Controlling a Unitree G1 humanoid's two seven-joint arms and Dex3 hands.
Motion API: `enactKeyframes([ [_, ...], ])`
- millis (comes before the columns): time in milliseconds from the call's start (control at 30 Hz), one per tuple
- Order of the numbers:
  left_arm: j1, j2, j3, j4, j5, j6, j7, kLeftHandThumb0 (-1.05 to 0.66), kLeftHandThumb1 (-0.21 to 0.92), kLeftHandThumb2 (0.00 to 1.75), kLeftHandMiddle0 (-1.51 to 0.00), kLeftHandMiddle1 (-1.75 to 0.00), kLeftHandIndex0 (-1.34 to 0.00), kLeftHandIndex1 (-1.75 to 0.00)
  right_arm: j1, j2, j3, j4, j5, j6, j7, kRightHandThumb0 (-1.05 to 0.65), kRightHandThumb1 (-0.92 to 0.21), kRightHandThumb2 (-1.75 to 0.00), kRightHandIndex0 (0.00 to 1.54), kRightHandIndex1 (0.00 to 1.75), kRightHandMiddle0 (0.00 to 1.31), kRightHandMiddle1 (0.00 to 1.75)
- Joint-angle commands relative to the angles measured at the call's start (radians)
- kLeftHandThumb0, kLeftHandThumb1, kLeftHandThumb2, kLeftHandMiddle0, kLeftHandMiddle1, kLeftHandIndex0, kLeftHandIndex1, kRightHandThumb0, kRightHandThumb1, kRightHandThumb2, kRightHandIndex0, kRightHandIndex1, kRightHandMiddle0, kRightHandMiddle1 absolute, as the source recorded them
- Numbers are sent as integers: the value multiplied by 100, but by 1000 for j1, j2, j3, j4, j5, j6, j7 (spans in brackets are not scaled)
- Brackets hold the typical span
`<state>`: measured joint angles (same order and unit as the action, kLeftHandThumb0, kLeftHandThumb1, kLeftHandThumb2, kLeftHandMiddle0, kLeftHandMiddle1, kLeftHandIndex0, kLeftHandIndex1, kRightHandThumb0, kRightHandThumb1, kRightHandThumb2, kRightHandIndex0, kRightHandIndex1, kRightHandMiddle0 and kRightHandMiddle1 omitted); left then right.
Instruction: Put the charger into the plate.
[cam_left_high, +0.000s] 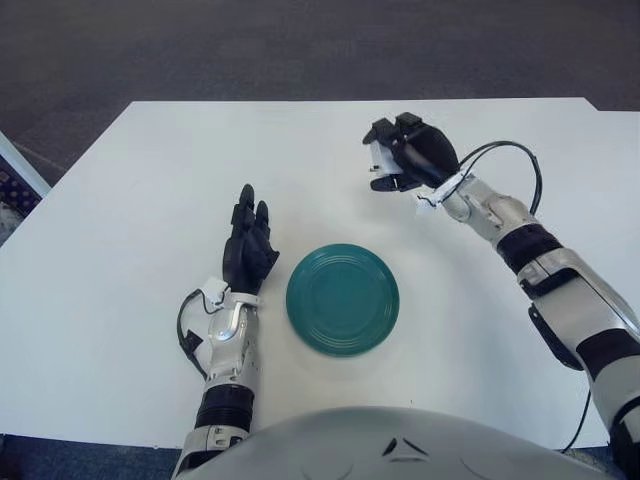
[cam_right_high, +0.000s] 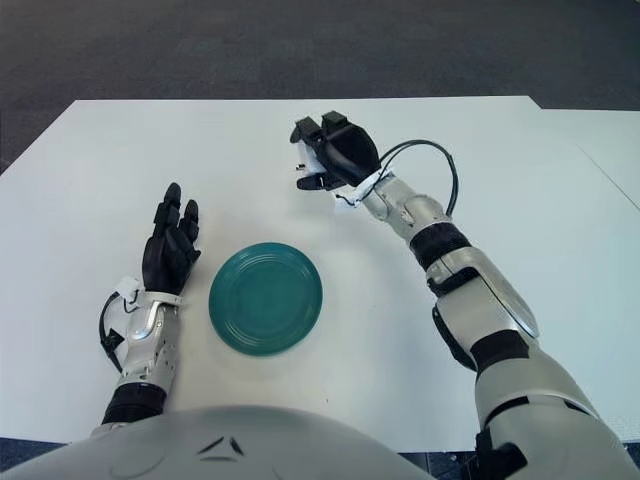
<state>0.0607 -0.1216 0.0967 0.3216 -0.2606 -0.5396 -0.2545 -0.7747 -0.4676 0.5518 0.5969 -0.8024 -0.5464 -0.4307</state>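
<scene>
You see a white desk (cam_left_high: 120, 300) standing on dark grey carpet (cam_left_high: 300, 45). The green plate (cam_left_high: 342, 299) lies near the desk's near edge, at its middle. Your right hand (cam_left_high: 405, 152) is toward the far edge, fingers curled around the white charger (cam_left_high: 379, 155). Your left hand (cam_left_high: 248, 243) is left of the plate, fingers straight and holding nothing. Only the left eye view shows a shelf (cam_left_high: 14, 185) beyond the desk's left edge.

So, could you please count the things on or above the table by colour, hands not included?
Green: 1, the plate, with nothing on it.
White: 1, the charger, gripped in the right hand beyond the plate.
Total: 2.
The left hand is open, beside the plate on its left.
</scene>
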Motion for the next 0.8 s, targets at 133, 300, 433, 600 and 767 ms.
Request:
enactKeyframes([
  [133, 77, -24, 0, 76, 20, 9, 26, -105, 92, 92, 0, 0, 0, 0, 106, -27, -39, -259, 84, -48, 206, -45, -92, -64, 95, 175, 77, 175],
  [300, 77, -28, 0, 72, 41, 7, 55, -105, 92, 92, 0, 0, 0, 0, 153, -25, -29, -403, 70, -99, 293, -46, -92, -64, 99, 175, 78, 175],
  [433, 79, -28, 0, 71, 47, -1, 63, -105, 92, 94, 0, 0, 0, 0, 181, -18, -12, -492, 4, -139, 317, -46, -92, -63, 101, 175, 78, 175],
  [600, 87, -23, -4, 62, 43, 17, 61, -104, 92, 95, 0, 0, -1, 0, 256, 6, -10, -581, -44, -144, 323, -46, -92, -62, 105, 175, 81, 175],
  [767, 109, -31, -4, 34, -52, 57, -14, -101, 92, 95, 0, 0, -2, -1, 324, 7, 1, -675, -17, -121, 438, -45, -92, -63, 104, 175, 81, 175],
])
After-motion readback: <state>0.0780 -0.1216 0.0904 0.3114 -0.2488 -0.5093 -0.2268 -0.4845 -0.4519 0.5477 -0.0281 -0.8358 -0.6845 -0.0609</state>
